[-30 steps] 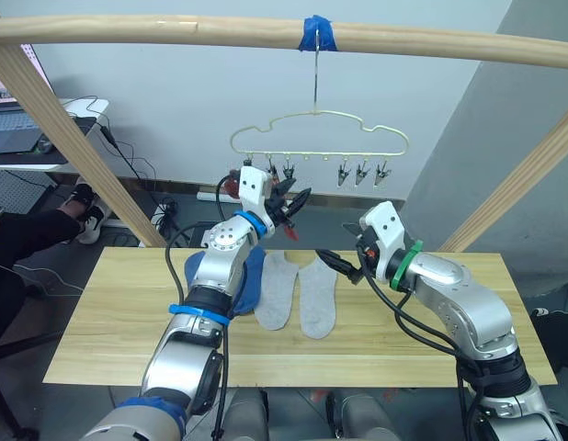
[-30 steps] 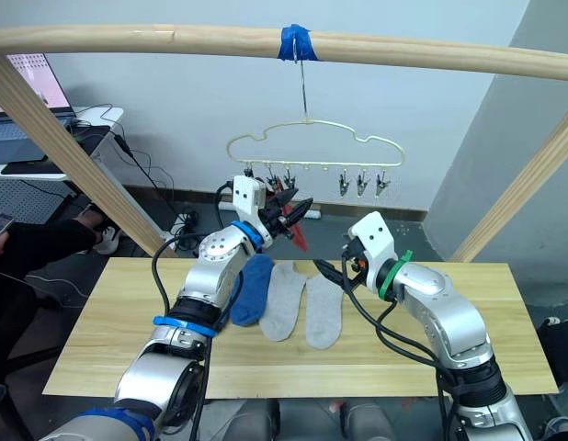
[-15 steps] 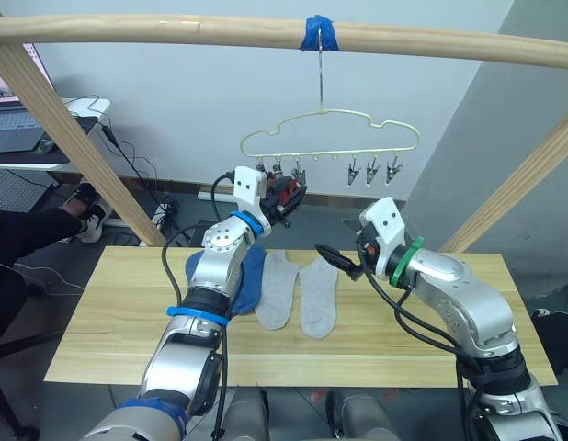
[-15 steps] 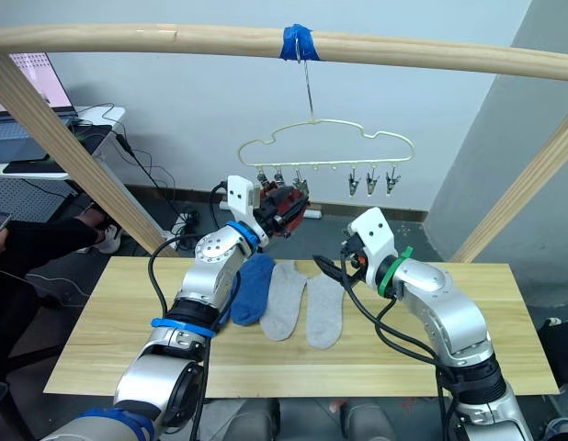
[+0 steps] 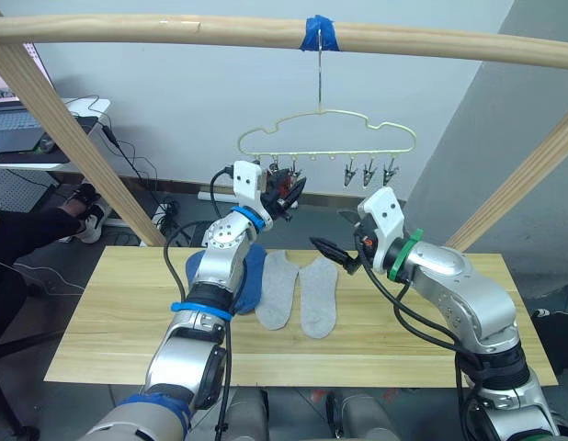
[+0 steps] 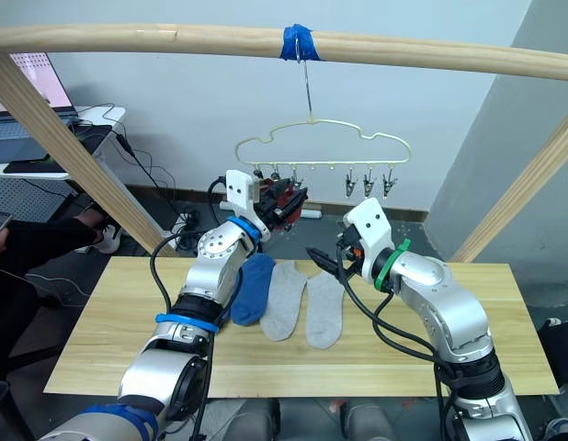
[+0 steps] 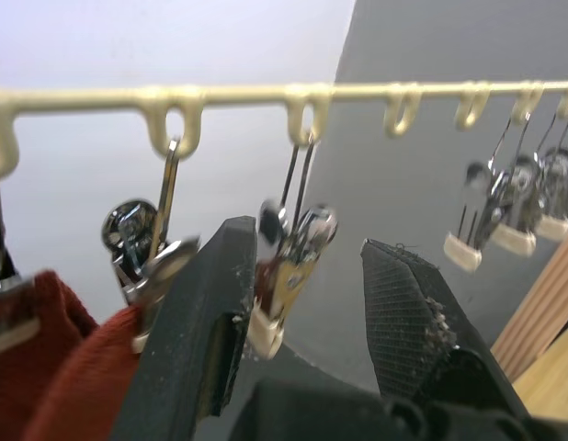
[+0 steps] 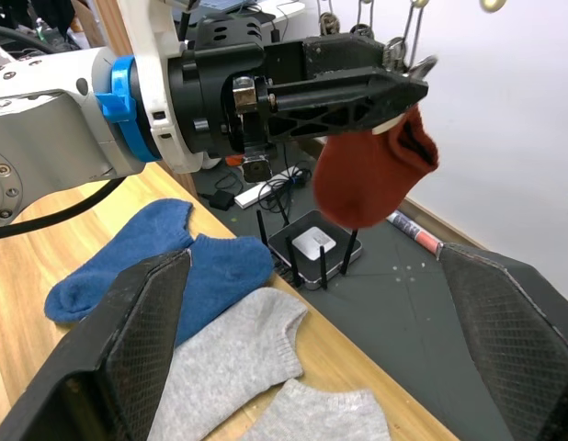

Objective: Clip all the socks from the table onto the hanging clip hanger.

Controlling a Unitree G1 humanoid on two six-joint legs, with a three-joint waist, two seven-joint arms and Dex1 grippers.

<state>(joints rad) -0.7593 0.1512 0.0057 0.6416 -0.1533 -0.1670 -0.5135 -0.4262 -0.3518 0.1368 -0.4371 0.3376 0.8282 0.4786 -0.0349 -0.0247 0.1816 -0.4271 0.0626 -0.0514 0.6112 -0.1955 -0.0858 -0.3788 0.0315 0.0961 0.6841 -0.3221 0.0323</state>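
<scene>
Up at the left end of the clip hanger (image 5: 326, 138), a rust red sock (image 8: 371, 175) hangs from the silver clips (image 7: 289, 266), its body dropping straight down below the wire. My left pincer (image 7: 307, 303) sits right at that spot, fingers parted and standing to either side of one clip that hangs from a loop of the hanger's lower bar. From the left wrist view I read the red knit as caught in the neighbouring clips just beside the left finger, not between the fingers themselves; whether a second red sock is bunched in there I cannot tell.

Four socks lie flat on the tabletop (image 5: 109, 340): two blue socks (image 8: 164, 262) overlapping on the left, then two grey socks (image 5: 298, 289) side by side, all with long axes running near to far, toes toward me.

My right pincer (image 8: 293, 349) hovers wide open, holding nothing, above the far ends of the grey pair. It points leftward toward the left arm.

My judgement: the right arm is the nearer one to the grey socks, which lie just below it, while the three free clips (image 5: 367, 172) hang up and to the right of the left pincer. The next pick turns on dropping the right pincer down across a grey sock's short width.
</scene>
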